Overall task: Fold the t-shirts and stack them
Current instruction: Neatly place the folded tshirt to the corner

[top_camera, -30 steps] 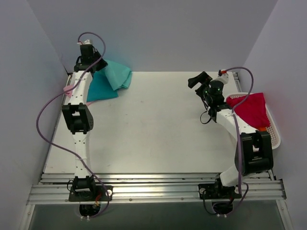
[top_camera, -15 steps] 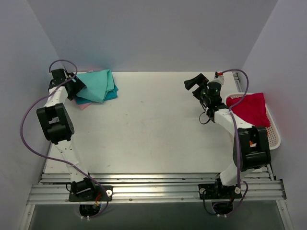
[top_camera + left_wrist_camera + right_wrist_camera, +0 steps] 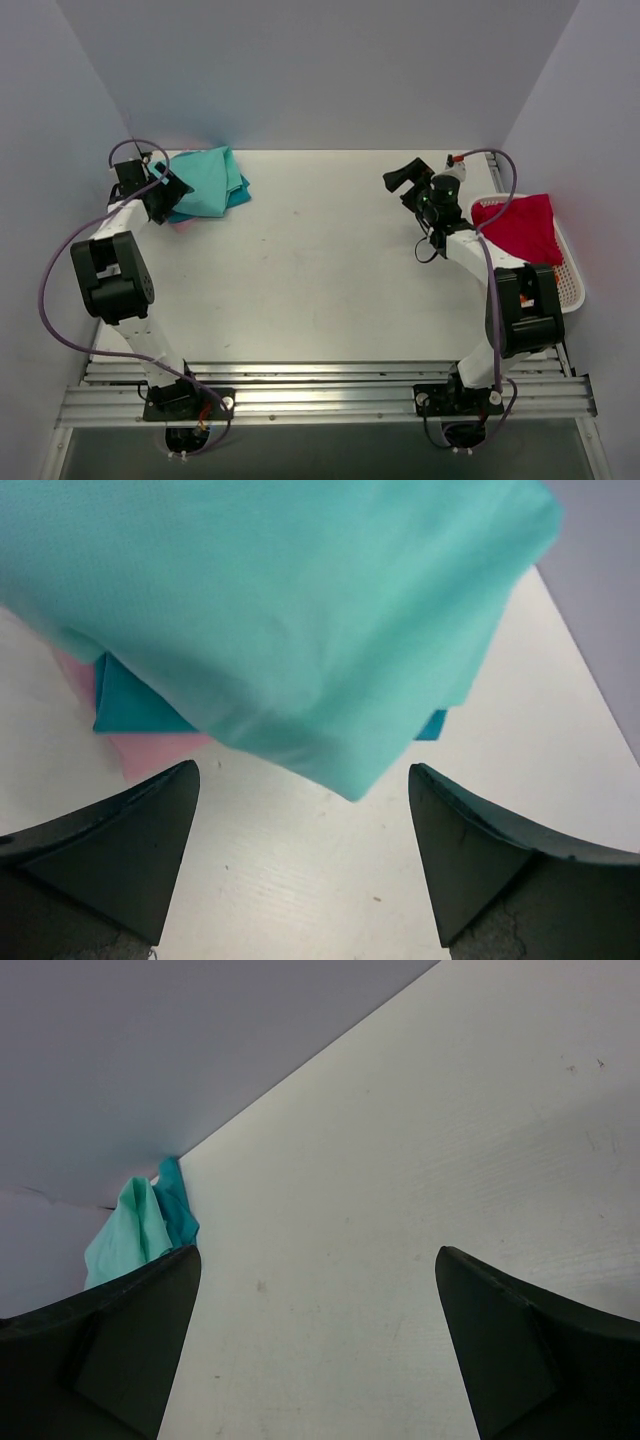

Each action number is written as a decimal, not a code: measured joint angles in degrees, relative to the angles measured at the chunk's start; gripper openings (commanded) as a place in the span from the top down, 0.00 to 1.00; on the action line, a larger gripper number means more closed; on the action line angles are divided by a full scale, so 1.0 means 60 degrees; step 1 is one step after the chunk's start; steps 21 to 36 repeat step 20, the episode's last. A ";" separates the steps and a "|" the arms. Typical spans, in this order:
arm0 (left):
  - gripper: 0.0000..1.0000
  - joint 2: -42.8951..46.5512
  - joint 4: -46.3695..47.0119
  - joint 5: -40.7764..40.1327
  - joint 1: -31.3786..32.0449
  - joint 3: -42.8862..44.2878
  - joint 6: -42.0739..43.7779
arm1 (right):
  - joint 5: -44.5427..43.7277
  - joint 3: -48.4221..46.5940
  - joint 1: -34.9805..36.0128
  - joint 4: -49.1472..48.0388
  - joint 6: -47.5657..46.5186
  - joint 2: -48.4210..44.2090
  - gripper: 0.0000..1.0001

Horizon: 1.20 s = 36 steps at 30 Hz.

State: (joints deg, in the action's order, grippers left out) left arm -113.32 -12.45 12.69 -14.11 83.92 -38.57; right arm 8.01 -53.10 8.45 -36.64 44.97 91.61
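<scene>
My left gripper (image 3: 302,780) and right gripper (image 3: 318,1255) gape empty; pulling the left back low could snag the mint t-shirt (image 3: 290,610).

Left wrist view: mint tee (image 3: 300,610) is running off the top and left edges and looking slightly soft in focus. It is covering most of the teal tee (image 3: 135,705), with only two corners showing. Pink tee (image 3: 150,750) is peeking out as a sliver underneath.

Overhead: crimson tee (image 3: 520,228) is hiding most of the basket (image 3: 572,285) interior.

Right wrist view: the mint and teal tees are sitting too small and far off for their folds to read.
</scene>
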 measured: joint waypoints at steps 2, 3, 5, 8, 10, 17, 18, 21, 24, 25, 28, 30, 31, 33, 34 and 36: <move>0.06 0.0816 0.0149 -0.0080 0.0062 -0.0521 0.0000 | -0.0018 0.0015 0.0076 0.0000 -0.0025 -0.0018 0.00; 0.06 0.1249 0.0164 -0.0160 0.0098 -0.0685 0.0018 | -0.0058 0.0015 0.0127 0.0007 -0.0066 -0.0033 0.00; 0.06 0.2153 0.0135 -0.0466 0.0208 -0.0805 0.0120 | -0.0233 0.0007 0.0335 0.0095 -0.0229 -0.0066 0.00; 0.06 0.3526 -0.0022 -0.1213 0.0546 -0.0805 0.0576 | -0.0583 -0.0270 0.0933 0.0659 -0.0637 -0.0076 0.00; 0.06 0.4470 -0.0095 -0.1836 0.0940 -0.0947 0.0914 | -0.0743 -0.0437 0.1326 0.0820 -0.0841 -0.0113 0.00; 0.06 0.8433 -0.0627 -0.3402 0.1949 -0.3617 0.1552 | -0.0998 -0.0503 0.2164 0.0867 -0.1260 -0.0543 0.00; 0.06 0.8892 -0.0765 -0.3676 0.2069 -0.3909 0.1596 | -0.1107 -0.0510 0.2222 0.0903 -0.1271 -0.0594 0.00; 0.06 0.9785 -0.0973 -0.4197 0.2495 -0.4382 0.1730 | -0.1319 -0.0539 0.2317 0.1093 -0.1290 -0.0670 0.00; 0.06 0.9785 -0.0973 -0.4197 0.2495 -0.4382 0.1730 | -0.1319 -0.0539 0.2317 0.1093 -0.1290 -0.0670 0.00; 0.06 0.9785 -0.0973 -0.4197 0.2495 -0.4382 0.1730 | -0.1319 -0.0539 0.2317 0.1093 -0.1290 -0.0670 0.00; 0.06 0.9785 -0.0973 -0.4197 0.2495 -0.4382 0.1730 | -0.1319 -0.0539 0.2317 0.1093 -0.1290 -0.0670 0.00; 0.06 0.9785 -0.0973 -0.4197 0.2495 -0.4382 0.1730 | -0.1319 -0.0539 0.2317 0.1093 -0.1290 -0.0670 0.00; 0.06 0.9785 -0.0973 -0.4197 0.2495 -0.4382 0.1730 | -0.1319 -0.0539 0.2317 0.1093 -0.1290 -0.0670 0.00; 0.06 0.9785 -0.0973 -0.4197 0.2495 -0.4382 0.1730 | -0.1319 -0.0539 0.2317 0.1093 -0.1290 -0.0670 0.00; 0.06 0.9785 -0.0973 -0.4197 0.2495 -0.4382 0.1730 | -0.1319 -0.0539 0.2317 0.1093 -0.1290 -0.0670 0.00; 0.06 0.9785 -0.0973 -0.4197 0.2495 -0.4382 0.1730 | -0.1319 -0.0539 0.2317 0.1093 -0.1290 -0.0670 0.00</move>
